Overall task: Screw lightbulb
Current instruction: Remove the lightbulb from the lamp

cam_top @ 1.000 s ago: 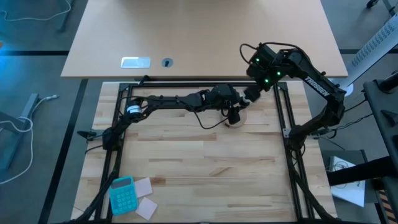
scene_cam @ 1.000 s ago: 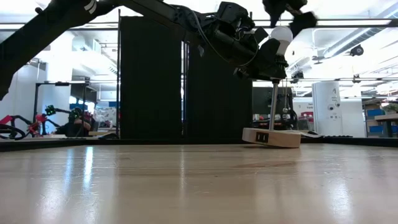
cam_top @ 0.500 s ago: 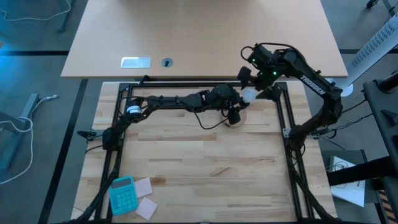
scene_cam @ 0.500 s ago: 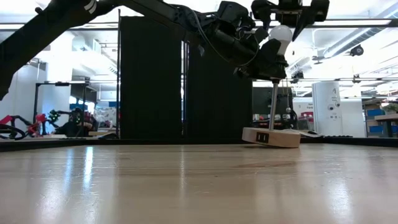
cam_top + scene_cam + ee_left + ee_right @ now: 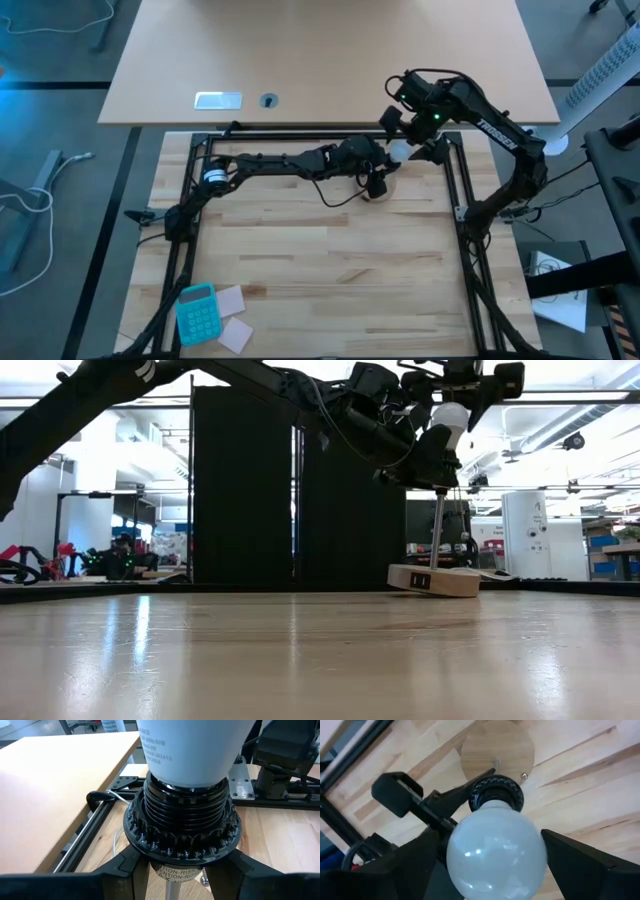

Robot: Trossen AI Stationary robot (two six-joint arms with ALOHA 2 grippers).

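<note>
The glossy white lightbulb sits neck-down in the black ribbed socket, on top of a thin post that rises from the round wooden disc stand at the table's far right. My left gripper reaches in from the table's left and is shut on the socket. My right gripper stands over the bulb, pointing down and open. Its fingers are on either side of the globe, with a gap showing on at least one side. My left gripper pinches the socket's lower part, below the ribbed collar, between its two fingers. The fingers come roughly level from the table's left. The socket stands upright on its post, with the bulb above the fingers.
A teal calculator and some paper cards lie at the near left corner. Black frame rails run along the work area's sides. A beige tabletop lies beyond the far edge.
My right gripper has turned about its own axis above the bulb. In the low view its fingers now show side by side, off the globe. The bulb, the socket and my left gripper have stayed in place.
</note>
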